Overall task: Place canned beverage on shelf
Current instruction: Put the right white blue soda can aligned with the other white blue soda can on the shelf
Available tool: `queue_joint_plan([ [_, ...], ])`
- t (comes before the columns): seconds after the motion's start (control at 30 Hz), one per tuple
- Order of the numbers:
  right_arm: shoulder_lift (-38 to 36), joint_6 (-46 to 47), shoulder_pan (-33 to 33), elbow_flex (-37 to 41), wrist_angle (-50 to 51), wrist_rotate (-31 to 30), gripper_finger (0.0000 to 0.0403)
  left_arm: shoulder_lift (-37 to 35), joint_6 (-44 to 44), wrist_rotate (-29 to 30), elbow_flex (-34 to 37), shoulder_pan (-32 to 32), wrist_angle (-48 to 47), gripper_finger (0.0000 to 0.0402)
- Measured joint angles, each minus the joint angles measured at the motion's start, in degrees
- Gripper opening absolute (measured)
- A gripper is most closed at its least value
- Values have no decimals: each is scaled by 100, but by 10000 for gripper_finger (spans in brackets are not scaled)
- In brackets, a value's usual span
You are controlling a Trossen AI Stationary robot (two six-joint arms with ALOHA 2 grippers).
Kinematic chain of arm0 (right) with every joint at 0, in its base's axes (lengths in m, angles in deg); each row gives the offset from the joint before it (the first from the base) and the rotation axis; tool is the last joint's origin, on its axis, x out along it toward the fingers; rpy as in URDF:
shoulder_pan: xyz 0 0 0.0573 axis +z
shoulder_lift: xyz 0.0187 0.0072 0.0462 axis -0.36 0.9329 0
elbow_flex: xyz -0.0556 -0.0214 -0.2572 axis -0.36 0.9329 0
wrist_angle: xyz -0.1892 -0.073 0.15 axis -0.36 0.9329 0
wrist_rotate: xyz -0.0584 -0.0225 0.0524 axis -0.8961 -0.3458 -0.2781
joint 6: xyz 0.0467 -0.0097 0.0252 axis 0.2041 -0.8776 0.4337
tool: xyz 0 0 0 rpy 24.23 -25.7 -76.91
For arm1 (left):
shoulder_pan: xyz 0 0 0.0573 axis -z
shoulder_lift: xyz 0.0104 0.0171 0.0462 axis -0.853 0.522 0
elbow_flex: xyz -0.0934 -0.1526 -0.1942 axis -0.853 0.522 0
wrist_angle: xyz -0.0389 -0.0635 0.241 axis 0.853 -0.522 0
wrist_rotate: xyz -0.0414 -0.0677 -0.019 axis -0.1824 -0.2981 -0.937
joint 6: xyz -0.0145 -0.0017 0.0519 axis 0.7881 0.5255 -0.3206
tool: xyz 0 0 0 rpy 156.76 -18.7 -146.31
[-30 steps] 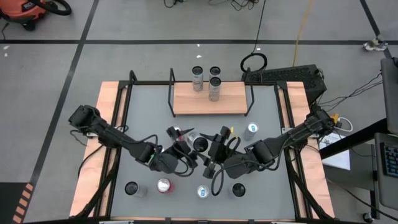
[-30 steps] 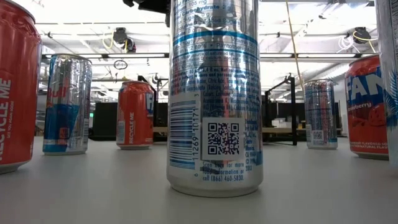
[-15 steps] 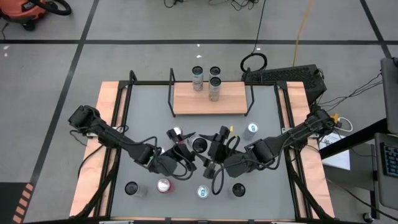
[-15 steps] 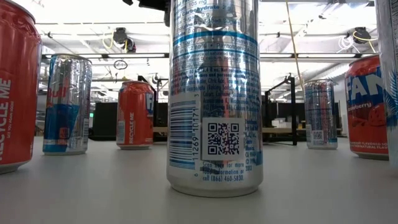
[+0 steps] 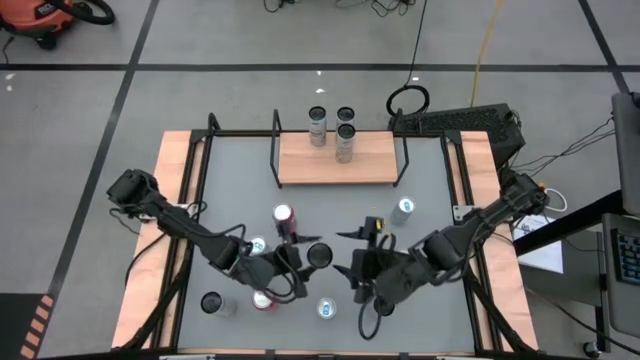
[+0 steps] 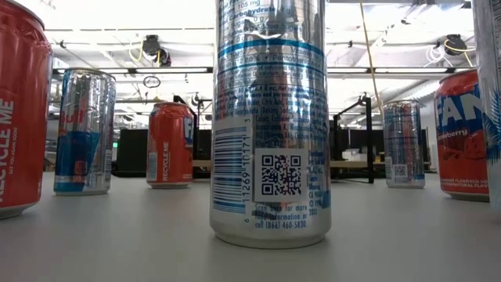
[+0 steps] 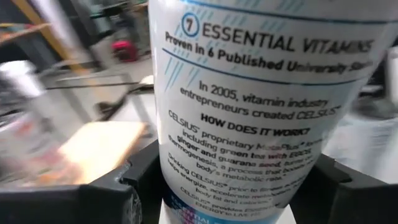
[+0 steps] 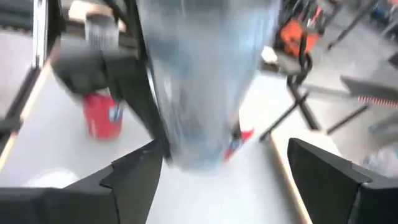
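Observation:
The canned beverage, white with small print, is upright at the middle of the table. My left gripper is shut on it. My right gripper stands open just to the can's right, and its fingertips stop short of the blurred can without gripping it. The shelf is a light-wood board with black rod ends at the far side. Two cans stand on it, and a third stands at its far edge. My left gripper pinches the can's body by two opposite sides between its fingers. The fingers come nearly level from the table's left. The can stands upright with a slight lean. Whether its base is off the table I cannot tell.
Loose cans stand around the arms: a red one, one at the right, and several along the near edge. In the low view a tall silver can blocks the middle. Wooden rails border the table.
My right gripper has let go of the can and drawn back toward the table's right and near edges, its fingers wider apart. My left gripper has carried the can a short way toward the near edge, still upright.

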Motion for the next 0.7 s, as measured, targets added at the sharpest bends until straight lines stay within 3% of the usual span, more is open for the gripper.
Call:
queue_joint_plan([
  [0.1, -4, 546, 129, 464, 92, -29, 303, -108, -45, -651, 0, 11, 206, 248],
  [0.2, -7, 742, 266, 1078, -497, -61, 303, -162, -283, -1039, 0, 13, 549, 248],
  [0.47, -20, -292, 310, 2141, -3677, 20, 302, -166, -602, -2532, -2, -147, 1336, 249],
  [0.7, -20, -840, 187, 2273, -4771, 918, 302, -160, -975, -3492, -6, -215, 1344, 249],
])
